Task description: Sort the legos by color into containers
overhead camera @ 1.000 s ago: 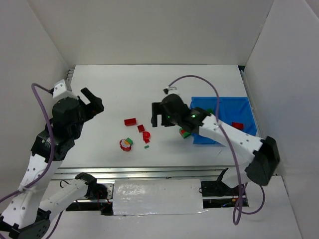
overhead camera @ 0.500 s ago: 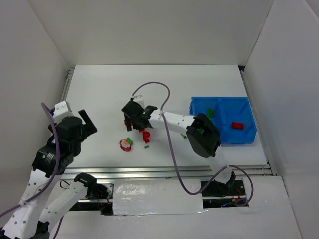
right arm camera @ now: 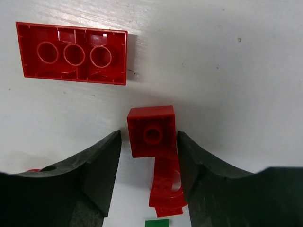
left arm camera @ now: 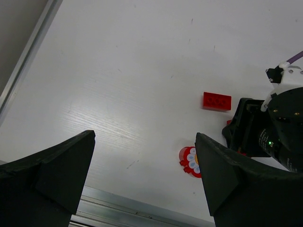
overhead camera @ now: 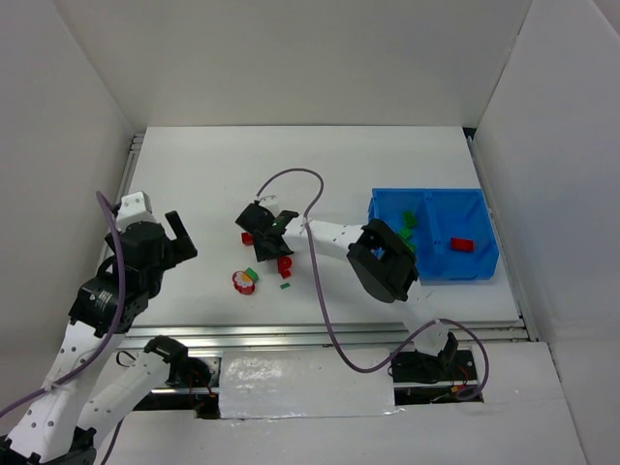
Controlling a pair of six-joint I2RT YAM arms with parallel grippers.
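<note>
No readable text or labels anywhere.

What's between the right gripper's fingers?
Right wrist view: a small red brick sits inside the open right gripper, another red piece next to it.

So the bin (overhead camera: 446, 192) sits at the right side of the worktop (overhead camera: 387, 155), with a few bricks (overhead camera: 408, 221) in its left compartment and a lone brick (overhead camera: 461, 244) in the right one. Left of centre, the right claw (right arm camera: 149, 156) straddles a small square brick (right arm camera: 151, 131) without touching it. A long brick (right arm camera: 72, 53) lies just beyond, and the round piece (overhead camera: 244, 281) is nearer the front edge.
</note>
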